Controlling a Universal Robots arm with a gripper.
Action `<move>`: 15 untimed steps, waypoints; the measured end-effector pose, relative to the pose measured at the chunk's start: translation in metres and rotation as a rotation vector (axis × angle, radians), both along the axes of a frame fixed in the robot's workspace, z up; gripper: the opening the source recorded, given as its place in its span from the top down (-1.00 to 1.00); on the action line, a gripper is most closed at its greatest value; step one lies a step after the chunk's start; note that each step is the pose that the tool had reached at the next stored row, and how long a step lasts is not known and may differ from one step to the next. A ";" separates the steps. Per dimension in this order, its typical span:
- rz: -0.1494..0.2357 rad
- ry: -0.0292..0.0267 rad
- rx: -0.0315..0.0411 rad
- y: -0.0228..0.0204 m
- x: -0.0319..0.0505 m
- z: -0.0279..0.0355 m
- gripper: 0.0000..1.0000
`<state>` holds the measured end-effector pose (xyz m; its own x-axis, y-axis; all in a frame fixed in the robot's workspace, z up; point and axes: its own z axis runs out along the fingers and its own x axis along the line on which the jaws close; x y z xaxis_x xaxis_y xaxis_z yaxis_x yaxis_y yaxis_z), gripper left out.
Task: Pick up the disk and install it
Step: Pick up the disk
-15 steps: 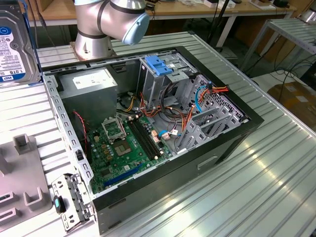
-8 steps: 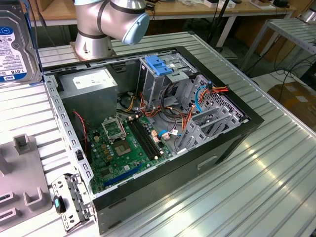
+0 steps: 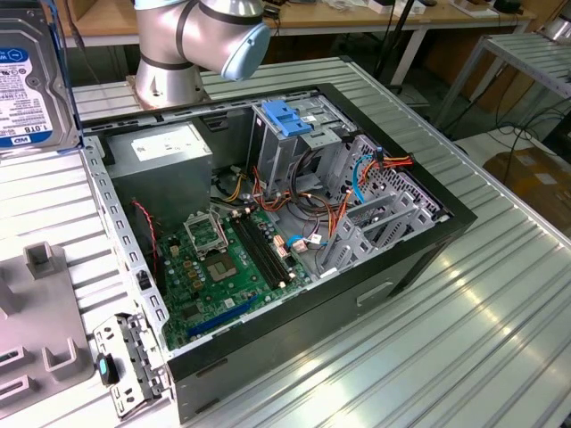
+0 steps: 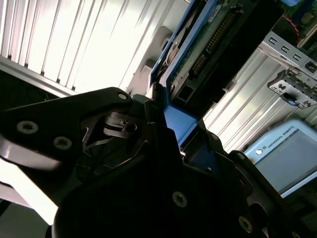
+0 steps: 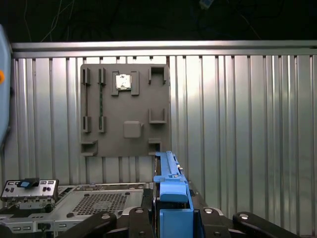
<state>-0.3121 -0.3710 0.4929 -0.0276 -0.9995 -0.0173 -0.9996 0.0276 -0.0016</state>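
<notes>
A ribbed table (image 3: 428, 294) carries an open case (image 3: 268, 223). The hand (image 5: 171, 220) clamps one end of the disk (image 3: 27, 80), whose long axis seemingly points straight out from it.

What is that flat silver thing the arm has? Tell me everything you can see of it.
It is a flat silver-grey metal disk with a blue-and-white label, blue plastic side rails and a circuit board underneath. The black gripper is shut on it, holding it on edge in the air above the ribbed metal table.
</notes>
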 end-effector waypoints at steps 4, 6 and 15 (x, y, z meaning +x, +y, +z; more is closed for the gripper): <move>0.000 -0.0001 0.0001 -0.0009 0.0020 -0.0001 0.25; 0.000 0.0001 0.0000 -0.0015 0.0028 0.0000 0.25; 0.000 0.0000 0.0000 -0.0055 0.0058 0.0000 0.25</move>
